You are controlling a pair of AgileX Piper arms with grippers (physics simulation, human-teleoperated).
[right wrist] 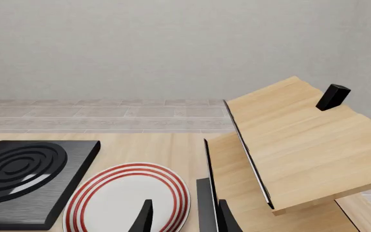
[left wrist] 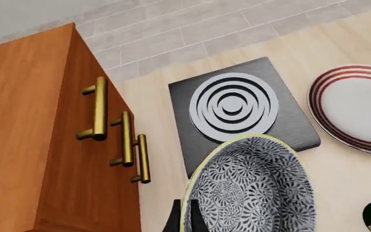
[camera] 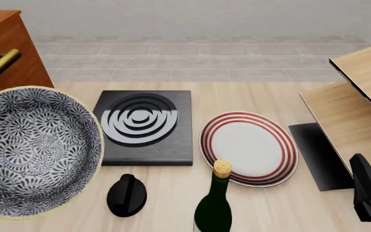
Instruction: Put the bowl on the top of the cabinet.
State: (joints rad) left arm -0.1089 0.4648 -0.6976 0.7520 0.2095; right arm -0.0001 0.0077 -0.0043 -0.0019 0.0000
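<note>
The left gripper (left wrist: 187,220), apparently clamped on its rim, holds the bowl (camera: 34,150) lifted above the table at nine o'clock, beside the cabinet (camera: 8,50) at ten o'clock, not yet on top.

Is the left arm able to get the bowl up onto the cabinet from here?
Probably yes. The left arm holds the bowl up off the table, the cabinet stands just beside it, and nothing shows between them. The cabinet's top is in plain view, too.
</note>
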